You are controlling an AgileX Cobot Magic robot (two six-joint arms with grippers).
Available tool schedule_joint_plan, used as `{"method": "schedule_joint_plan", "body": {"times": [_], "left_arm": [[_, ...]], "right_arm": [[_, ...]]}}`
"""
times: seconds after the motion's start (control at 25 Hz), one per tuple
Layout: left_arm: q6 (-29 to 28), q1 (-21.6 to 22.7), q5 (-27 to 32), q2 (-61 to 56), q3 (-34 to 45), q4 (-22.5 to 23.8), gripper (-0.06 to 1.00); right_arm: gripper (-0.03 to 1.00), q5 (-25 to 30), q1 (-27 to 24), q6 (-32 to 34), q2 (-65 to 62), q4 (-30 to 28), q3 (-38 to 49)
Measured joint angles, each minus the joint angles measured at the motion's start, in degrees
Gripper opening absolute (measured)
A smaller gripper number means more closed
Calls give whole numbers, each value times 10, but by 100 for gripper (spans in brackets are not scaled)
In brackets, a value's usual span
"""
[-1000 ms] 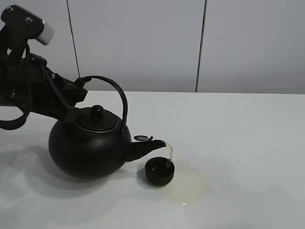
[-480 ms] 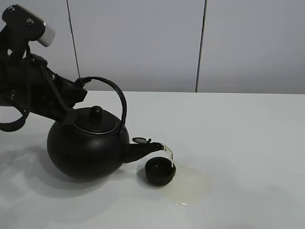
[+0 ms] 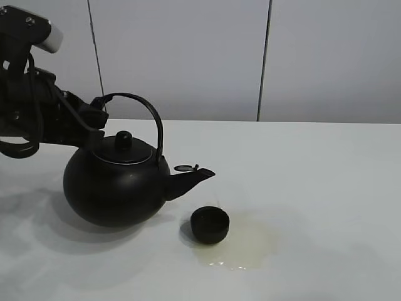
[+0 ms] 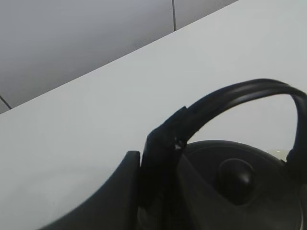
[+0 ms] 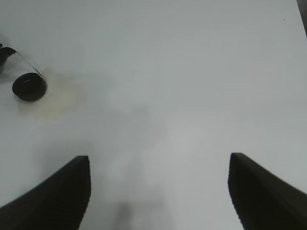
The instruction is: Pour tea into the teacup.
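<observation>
L gripper point(image 3: 96, 105) is clamped on the arched handle point(image 3: 141, 103) of the kettle point(image 3: 116, 188), low on the handle's left end; in the left wrist view its fingers point(image 4: 158, 163) pinch the bar w/ no gap showing. Just past them sits the lid knob point(image 4: 235, 176). Kettle is big, round, black, nearly upright, low over the table point(image 3: 326, 163); can't tell if the base touches. Spout point(image 3: 191, 180) points right w/ its little flap up, tip apart from the teacup point(image 3: 210, 224), which sits lower and to the right. Nothing stands btwn spout and cup. Teacup is upright on the table; inside too dark to tell if filled. Tea point(image 3: 243, 248) lies as a pale yellowish puddle on the table, touching the cup's base and spreading right and toward the camera. R gripper point(image 5: 158, 191) hangs over bare table well apart from the teacup point(image 5: 29, 86), jaws spread wide, holding nothing. Farthest back: grey panelled wall point(image 3: 188, 56).
</observation>
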Motion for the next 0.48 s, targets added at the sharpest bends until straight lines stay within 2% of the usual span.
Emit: {"method": "schedule_joint_plan", "body": {"times": [0.16, 0.48], "left_arm": [[-3, 0, -18, 0, 5, -4, 13], [-21, 0, -120, 0, 46, -6, 13]], "right_arm": [[55, 0, 0, 0, 0, 0, 0], [55, 0, 0, 0, 0, 0, 0]]}}
